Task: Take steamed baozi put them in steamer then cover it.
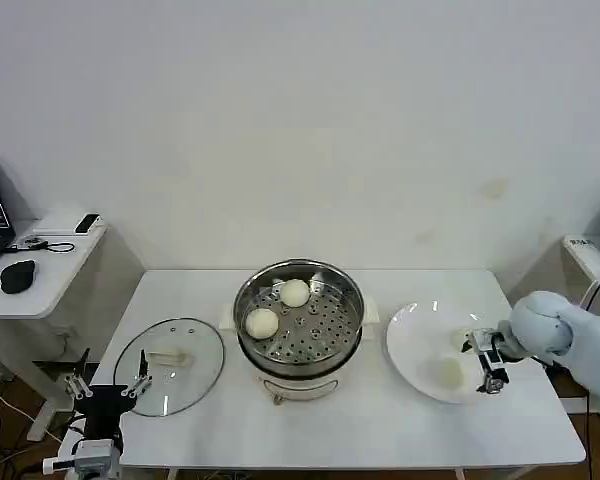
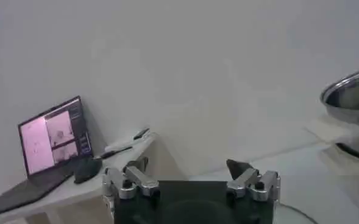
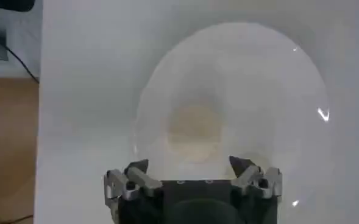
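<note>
Left end effector (image 1: 107, 391) sat released at your 7 o'clock by the cover (image 1: 169, 365) | right end effector (image 1: 489, 361) spread wide over the plate's (image 1: 412, 345) baozi (image 1: 445, 372) at 4 o'clock | two baozi (image 1: 262, 322) lay in the steamer (image 1: 299, 318) mid-worktop (image 1: 340, 430)

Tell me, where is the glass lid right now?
The cover lies flat on the table's left side in the head view, beside the steamer.

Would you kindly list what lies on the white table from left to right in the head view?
Left gripper → cover → steamer holding two steamed baozi → white plate → right gripper over the plate's right side.
</note>
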Tool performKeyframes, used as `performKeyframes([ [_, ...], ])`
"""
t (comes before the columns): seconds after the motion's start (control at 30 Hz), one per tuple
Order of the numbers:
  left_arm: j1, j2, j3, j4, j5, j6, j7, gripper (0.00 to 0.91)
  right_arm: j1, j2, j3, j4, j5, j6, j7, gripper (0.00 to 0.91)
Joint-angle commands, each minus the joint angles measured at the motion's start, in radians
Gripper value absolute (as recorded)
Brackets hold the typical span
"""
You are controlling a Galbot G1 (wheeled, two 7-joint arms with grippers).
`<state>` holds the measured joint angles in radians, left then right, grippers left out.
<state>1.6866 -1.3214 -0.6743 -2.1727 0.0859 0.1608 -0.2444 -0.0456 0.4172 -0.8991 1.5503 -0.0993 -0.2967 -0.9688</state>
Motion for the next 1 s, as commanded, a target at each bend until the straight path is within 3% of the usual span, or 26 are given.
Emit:
performKeyframes([
  [0.03, 0.003, -0.002, -0.004, 0.0, 0.001, 0.0, 0.0, 0.907, -0.053, 0.071, 0.028, -0.07, -0.029, 0.009, 0.018, 0.907],
  [0.27, 0.004, -0.006, -0.007, 0.005, 0.003, -0.002, -0.001, 0.907, -0.067, 0.124, 0.042, -0.122, -0.025, -0.012, 0.025, 0.907],
  [0.47, 0.004, -0.007, -0.01, 0.005, 0.002, -0.002, -0.001, 0.907, -0.069, 0.132, 0.041, -0.129, -0.013, -0.043, 0.028, 0.655],
  [0.5, 0.004, -0.007, -0.009, 0.006, 0.003, -0.002, -0.001, 0.907, -0.068, 0.132, 0.04, -0.128, -0.009, -0.049, 0.027, 0.645],
  [0.73, 0.003, -0.01, -0.005, 0.008, 0.003, -0.004, -0.002, 0.907, -0.063, 0.132, 0.04, -0.125, 0.021, -0.08, 0.026, 0.645],
  [1.0, 0.006, -0.008, -0.008, -0.001, 0.002, -0.005, -0.003, 0.907, -0.057, 0.123, 0.043, -0.14, 0.04, -0.099, -0.014, 0.645],
])
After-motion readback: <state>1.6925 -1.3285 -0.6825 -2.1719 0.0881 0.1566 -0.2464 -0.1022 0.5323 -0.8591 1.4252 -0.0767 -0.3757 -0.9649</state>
